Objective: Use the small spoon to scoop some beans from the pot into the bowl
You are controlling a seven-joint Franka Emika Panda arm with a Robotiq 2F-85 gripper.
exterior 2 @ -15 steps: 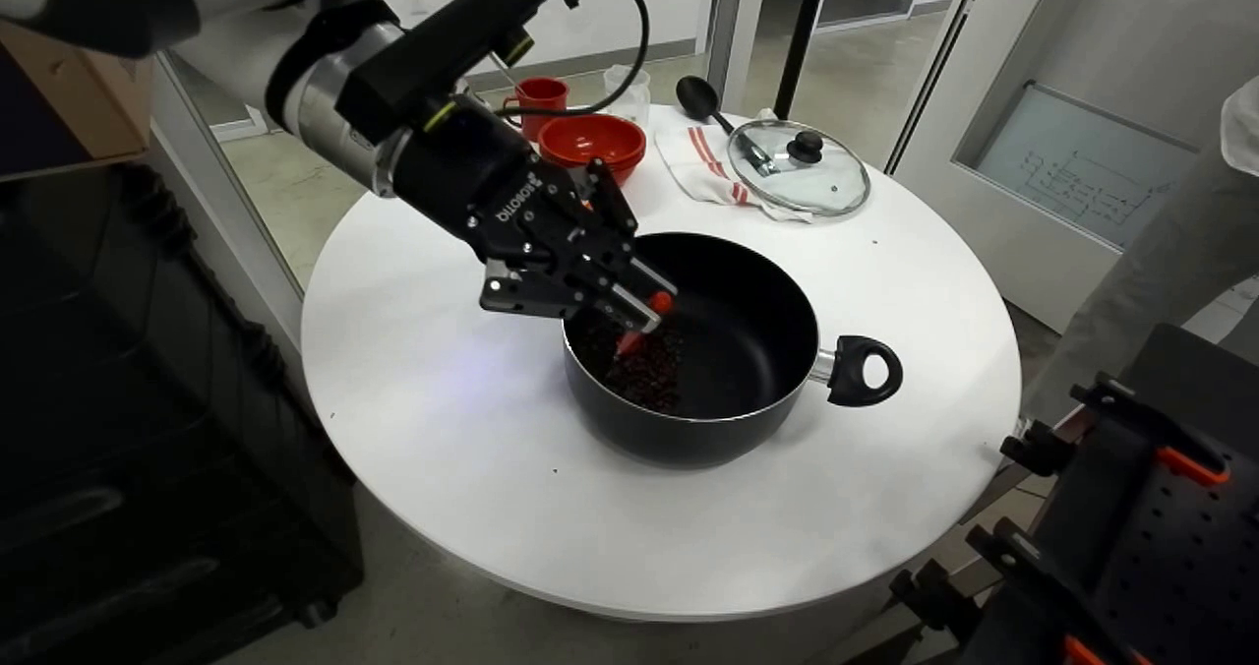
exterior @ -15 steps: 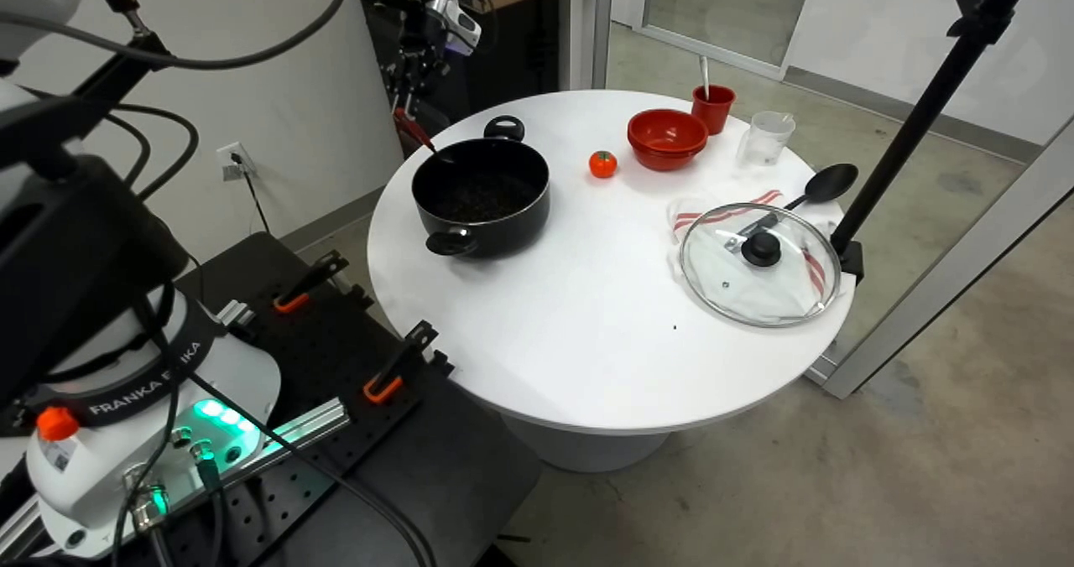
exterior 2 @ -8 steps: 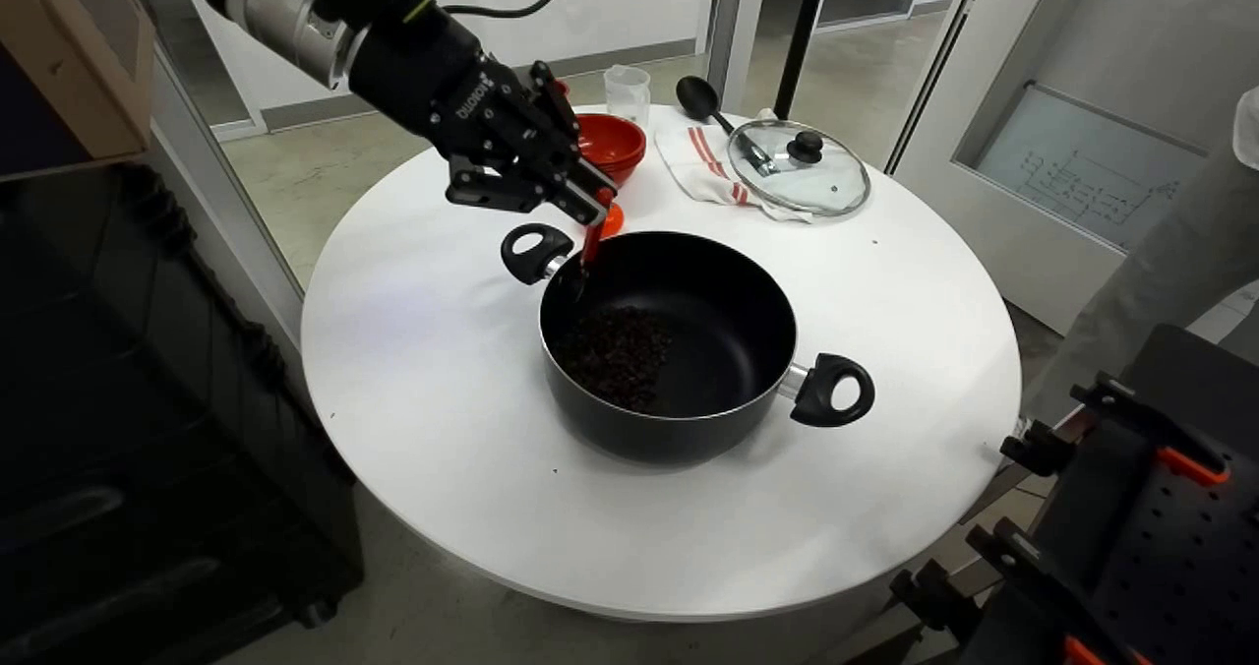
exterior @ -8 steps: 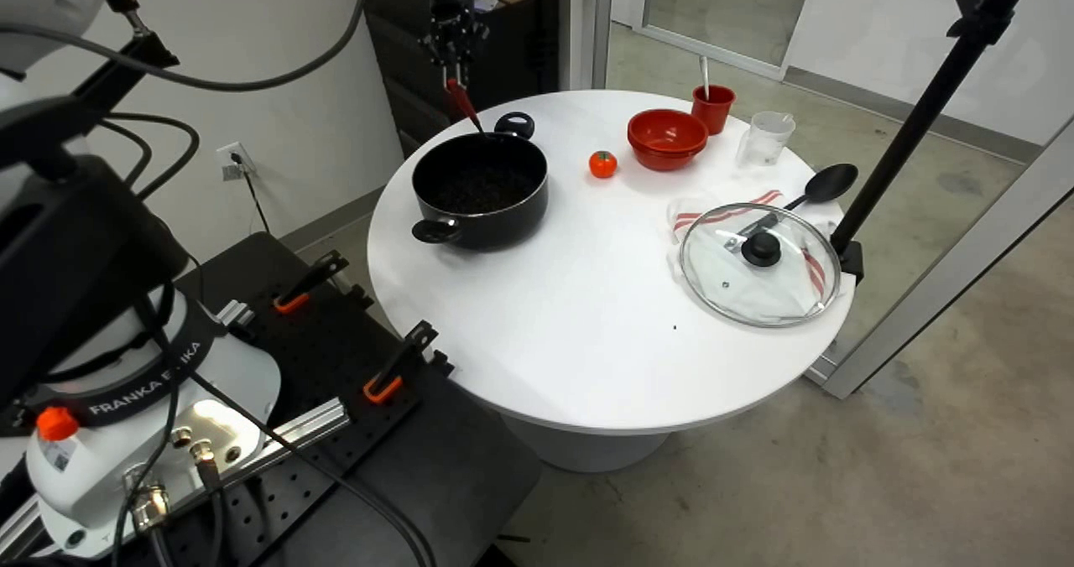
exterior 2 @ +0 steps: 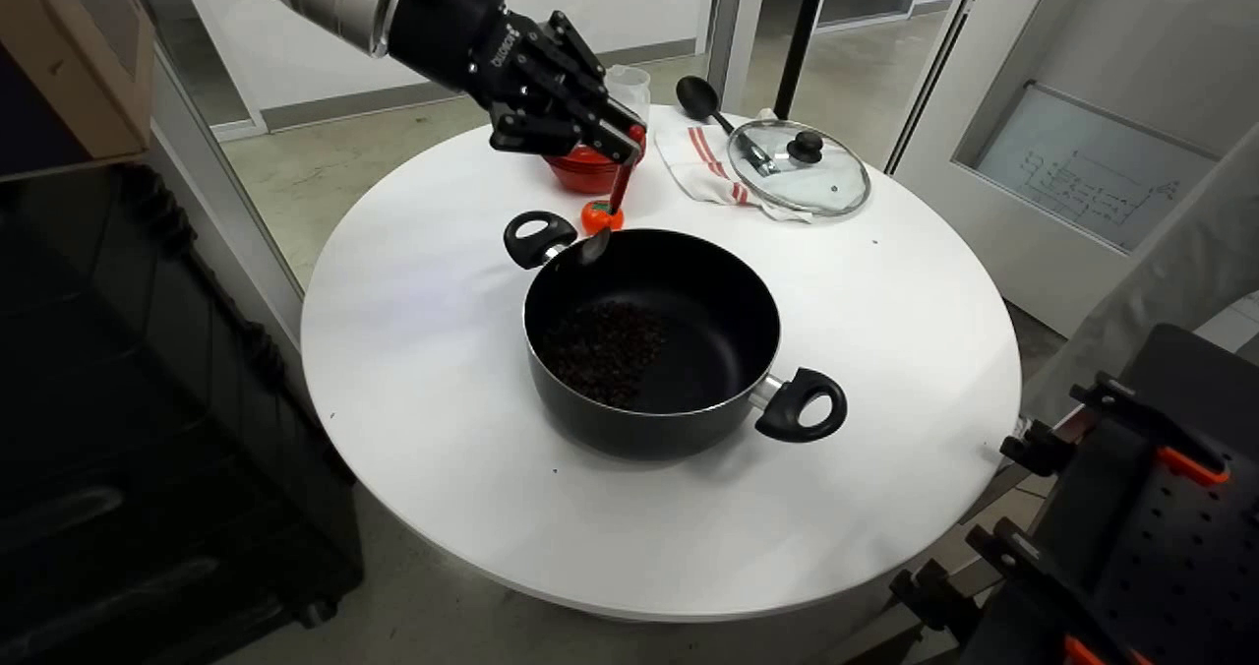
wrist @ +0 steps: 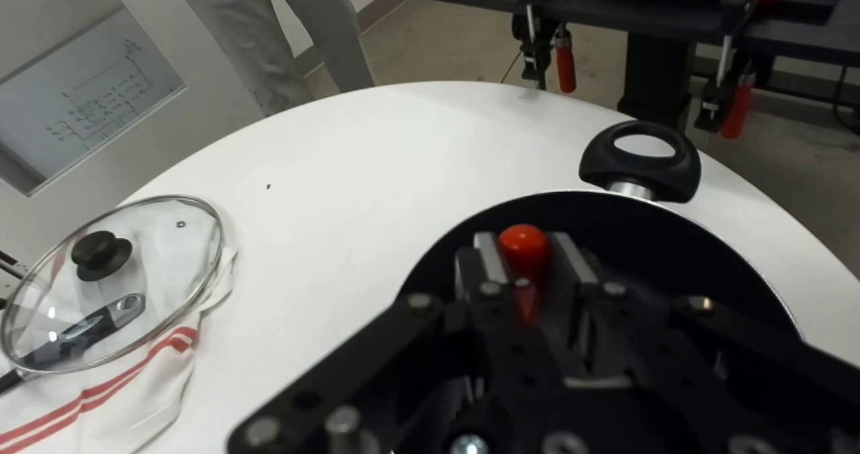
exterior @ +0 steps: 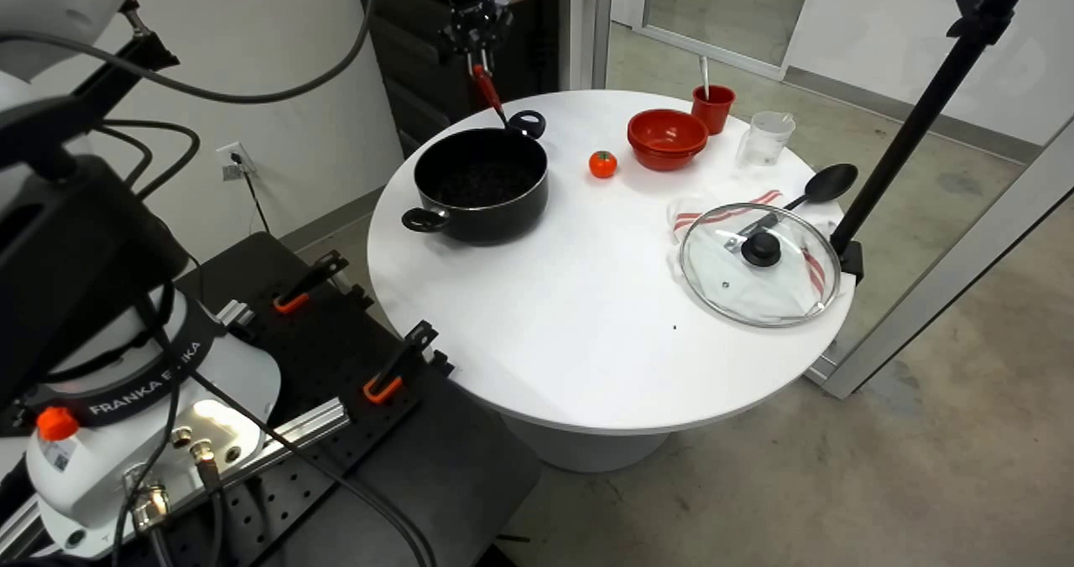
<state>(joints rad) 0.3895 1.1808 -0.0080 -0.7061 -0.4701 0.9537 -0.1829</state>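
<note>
My gripper [exterior 2: 631, 140] is shut on the red handle of the small spoon [exterior 2: 621, 190]. In the wrist view the handle's end shows between the fingers [wrist: 568, 259]. The spoon's grey head hangs low at the rim of the black pot [exterior 2: 654, 434], beside its far handle; whether it touches the rim or carries beans I cannot tell. Dark beans [exterior 2: 602, 350] lie on one side of the pot's floor. The red bowl [exterior: 663, 161], one of a stack, stands beyond the pot; in an exterior view my gripper partly hides the stack [exterior 2: 582, 175].
A small tomato [exterior: 602, 163] sits between pot and bowls. A red cup [exterior: 713, 112] and clear cup [exterior: 765, 139] stand behind the bowls. The glass lid [exterior: 761, 250] and black ladle [exterior: 831, 183] lie on a striped towel [exterior 2: 693, 168].
My gripper has lifted the spoon up out of the pot's inside to its rim, moving toward the bowls. The pot has turned and shifted slightly on the table.
</note>
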